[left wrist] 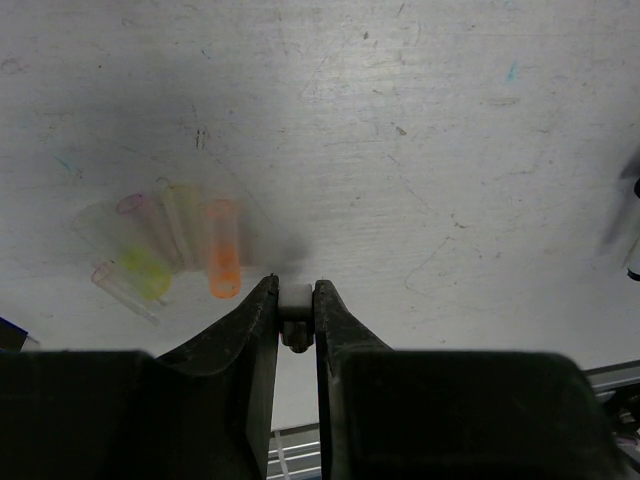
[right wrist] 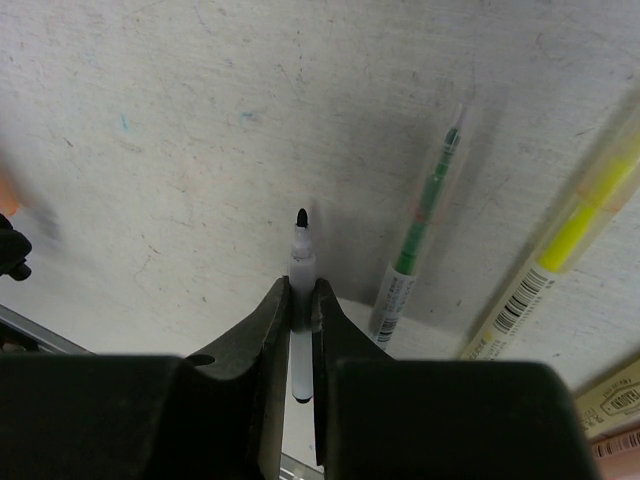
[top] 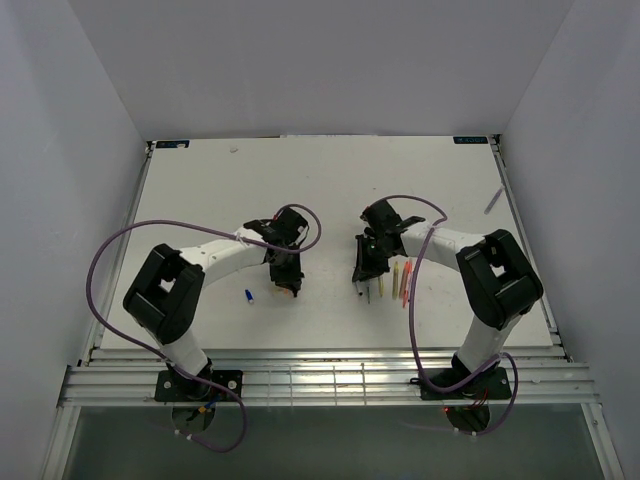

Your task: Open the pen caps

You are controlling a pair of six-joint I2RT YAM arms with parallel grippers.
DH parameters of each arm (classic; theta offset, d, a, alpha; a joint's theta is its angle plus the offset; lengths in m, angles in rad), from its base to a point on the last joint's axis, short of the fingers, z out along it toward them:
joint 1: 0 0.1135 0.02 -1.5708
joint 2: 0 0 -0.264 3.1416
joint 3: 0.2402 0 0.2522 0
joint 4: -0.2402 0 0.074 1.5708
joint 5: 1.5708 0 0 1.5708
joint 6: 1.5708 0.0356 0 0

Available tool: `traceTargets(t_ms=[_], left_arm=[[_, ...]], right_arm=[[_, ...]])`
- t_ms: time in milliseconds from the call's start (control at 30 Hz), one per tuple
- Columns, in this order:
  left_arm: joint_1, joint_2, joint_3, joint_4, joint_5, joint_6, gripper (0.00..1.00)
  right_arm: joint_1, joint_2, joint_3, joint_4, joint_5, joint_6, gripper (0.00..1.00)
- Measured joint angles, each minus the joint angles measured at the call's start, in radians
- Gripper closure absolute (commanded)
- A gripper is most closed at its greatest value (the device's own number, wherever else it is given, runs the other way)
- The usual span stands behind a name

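While the right gripper (right wrist: 301, 290) squeezes a thin pen (right wrist: 300, 250) with its black tip bare, the left gripper (left wrist: 296, 290) pinches a small pale piece (left wrist: 296, 299). An orange cap (left wrist: 223, 262) and a yellow cap (left wrist: 145, 272) lie on the table (left wrist: 400, 120) just past it. A blue cap (top: 249, 296) lies near, to its left.

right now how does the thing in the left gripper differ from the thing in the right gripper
The left gripper pinches a short white piece, likely a cap; the right gripper pinches a long thin pen. The white piece barely clears the fingers; the pen juts past them, black tip bare. Both are clamped between closed jaws.
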Motion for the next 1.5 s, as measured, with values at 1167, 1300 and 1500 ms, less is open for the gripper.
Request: traceTargets(t_ms=[1167, 1300, 1500], left_arm=[[0.000, 0.067, 0.010, -0.019, 0.000, 0.004, 0.50], [-0.001, 0.063, 0.010, -0.019, -0.003, -0.001, 0.44], [-0.002, 0.060, 0.014, -0.025, -0.012, -0.001, 0.40]], right_arm=[[0.001, 0.012, -0.010, 0.038, -0.007, -0.008, 0.70], [0.001, 0.012, -0.010, 0.039, -0.007, -0.013, 0.70], [0.002, 0.006, -0.010, 0.036, 0.004, -0.029, 0.68]])
